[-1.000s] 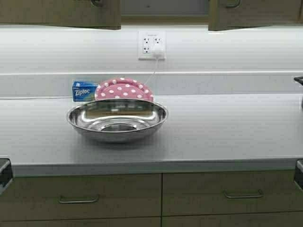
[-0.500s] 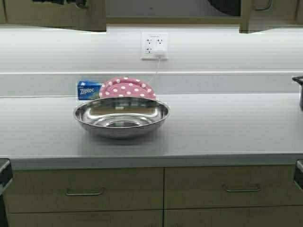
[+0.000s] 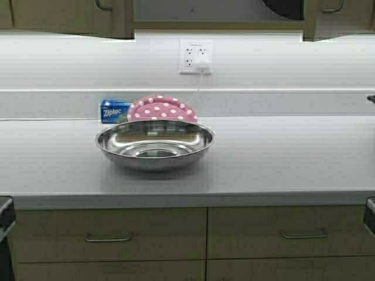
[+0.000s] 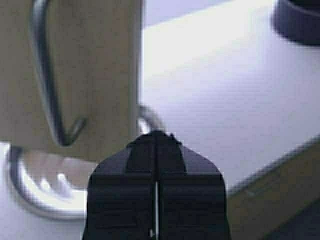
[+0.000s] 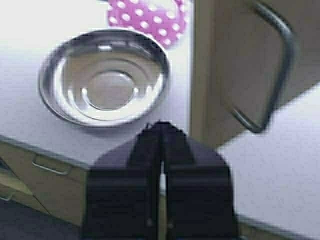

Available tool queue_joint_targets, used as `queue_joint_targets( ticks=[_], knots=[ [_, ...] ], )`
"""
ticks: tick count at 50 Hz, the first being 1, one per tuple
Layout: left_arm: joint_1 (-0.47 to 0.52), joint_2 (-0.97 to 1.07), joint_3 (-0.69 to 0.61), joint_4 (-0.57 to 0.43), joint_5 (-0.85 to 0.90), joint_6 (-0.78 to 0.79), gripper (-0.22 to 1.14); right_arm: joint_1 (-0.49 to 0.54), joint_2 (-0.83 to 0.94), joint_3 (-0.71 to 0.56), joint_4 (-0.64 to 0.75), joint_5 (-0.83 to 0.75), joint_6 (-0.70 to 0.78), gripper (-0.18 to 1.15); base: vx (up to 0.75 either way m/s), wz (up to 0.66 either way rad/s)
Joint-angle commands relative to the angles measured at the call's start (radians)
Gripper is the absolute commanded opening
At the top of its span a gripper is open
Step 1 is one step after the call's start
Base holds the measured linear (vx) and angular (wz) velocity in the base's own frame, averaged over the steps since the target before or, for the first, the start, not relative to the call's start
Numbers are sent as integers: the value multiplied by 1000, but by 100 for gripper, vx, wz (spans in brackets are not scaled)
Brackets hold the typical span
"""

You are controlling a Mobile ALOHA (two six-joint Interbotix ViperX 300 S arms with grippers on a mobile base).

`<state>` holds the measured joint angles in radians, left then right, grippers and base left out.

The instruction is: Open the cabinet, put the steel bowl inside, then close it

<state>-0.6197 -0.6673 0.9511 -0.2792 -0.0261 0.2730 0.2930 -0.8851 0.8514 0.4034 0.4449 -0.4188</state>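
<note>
Steel bowl (image 3: 155, 145) on counter (image 3: 281, 158), before pink dotted plate (image 3: 162, 109) | cabinet (image 3: 70, 14) doors ajar above | left gripper (image 4: 156, 137), right gripper (image 5: 161, 125) raised by door handles, left fingers clenched, right partly open, both empty

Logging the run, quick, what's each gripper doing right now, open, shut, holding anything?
Left gripper: shut, holding nothing, beside the cabinet door handle.
Right gripper: partly open, holding nothing, above the steel bowl.

The steel bowl (image 3: 155, 144), wide, shallow and shiny, sits upright on the worktop (image 3: 281, 158) left of centre. Above, the cabinet (image 3: 111, 14) doors stand open.
</note>
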Motion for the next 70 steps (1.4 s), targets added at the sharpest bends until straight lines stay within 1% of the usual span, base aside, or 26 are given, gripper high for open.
queue_joint_targets(
  ticks=[1,3,7,13,23,31,40,49,56,63,70],
  knots=[
    [-86,120,-87,0,-77,-2,3,133,81,-46,3,-120,5,9,0,0],
    [-126,183,-114,0,-130,-3,2,176,114,-57,3,-156,8,11,0,0],
    [-167,281,-156,-5,-218,-6,3,236,179,-80,5,-227,9,9,0,0],
    [-193,403,-219,-11,-288,-28,3,272,265,-126,3,-285,18,7,0,0],
    [-186,566,-342,-9,-367,-57,3,279,410,-225,-2,-304,14,7,0,0],
    [-170,658,-442,-9,-377,-61,3,287,517,-293,-6,-319,12,7,0,0],
    [-130,726,-508,-12,-397,-72,3,284,615,-350,-25,-345,12,7,0,0],
    [-74,769,-535,-11,-397,-72,3,253,673,-362,-28,-356,14,7,0,0],
    [-46,779,-531,-12,-399,-72,3,225,683,-353,-34,-356,12,7,0,0],
    [-31,772,-509,-12,-397,-72,3,181,667,-327,-44,-351,12,7,0,0],
    [-15,741,-454,-12,-399,-67,3,126,617,-276,-64,-339,12,7,0,0]
  ],
)
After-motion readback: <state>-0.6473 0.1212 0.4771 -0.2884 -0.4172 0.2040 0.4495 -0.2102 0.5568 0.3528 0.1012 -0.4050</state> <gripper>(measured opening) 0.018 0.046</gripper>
